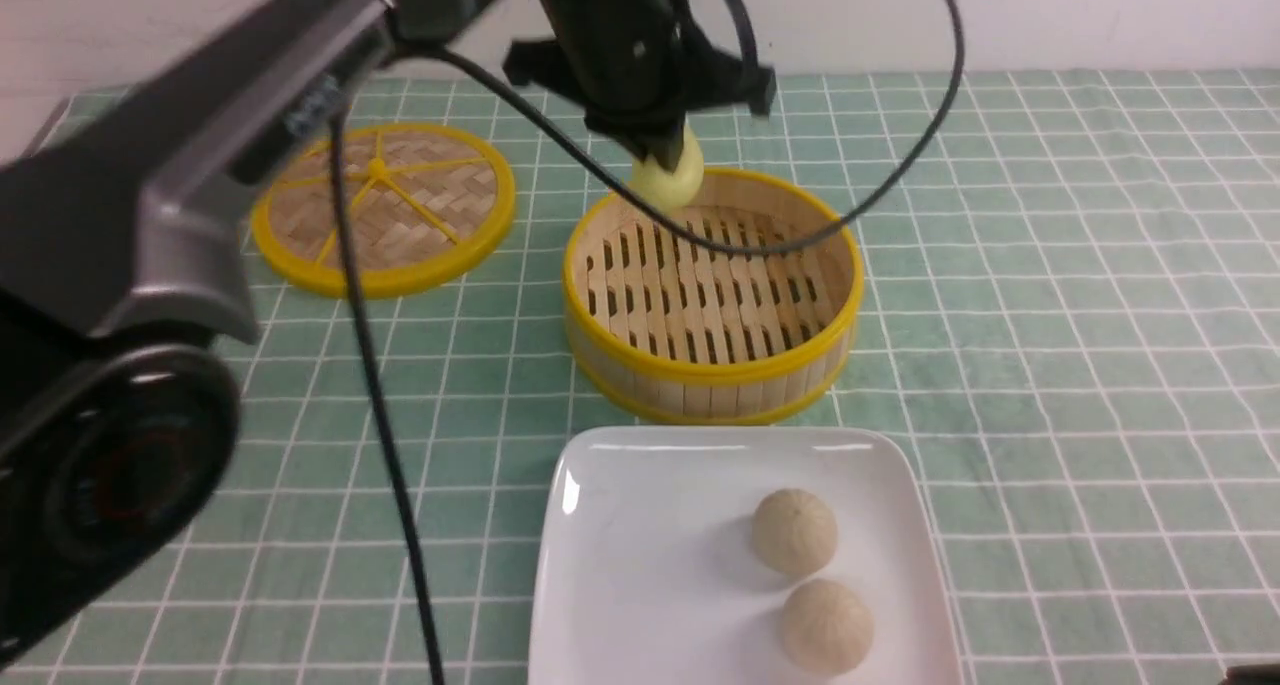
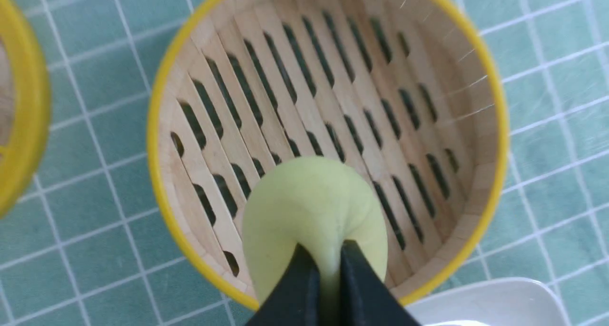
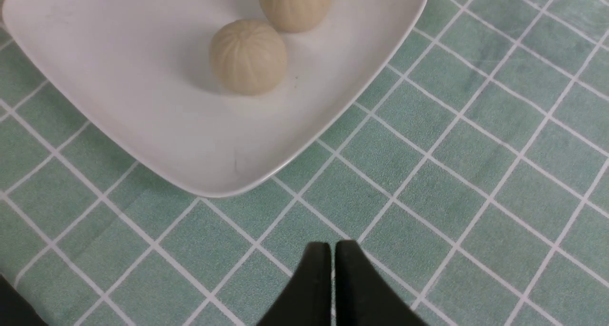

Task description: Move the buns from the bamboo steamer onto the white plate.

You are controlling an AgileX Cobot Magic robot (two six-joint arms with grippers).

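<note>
My left gripper (image 1: 662,157) is shut on the yellow bun (image 1: 672,177), pinching its soft top, and holds it just above the far rim of the bamboo steamer (image 1: 700,370). In the left wrist view the fingertips (image 2: 304,269) squeeze the yellow bun (image 2: 309,207) over the steamer's (image 2: 157,126) bare slatted floor. Two pale beige buns (image 1: 794,531) (image 1: 826,626) lie on the right side of the white plate (image 1: 650,565). My right gripper (image 3: 332,250) is shut and holds nothing, low over the cloth beside a corner of the plate (image 3: 119,78).
The flat woven steamer lid (image 1: 385,205) lies on the green checked cloth, left of the steamer. My left arm and its cable (image 1: 380,395) cross the left side of the front view. The plate sits directly in front of the steamer.
</note>
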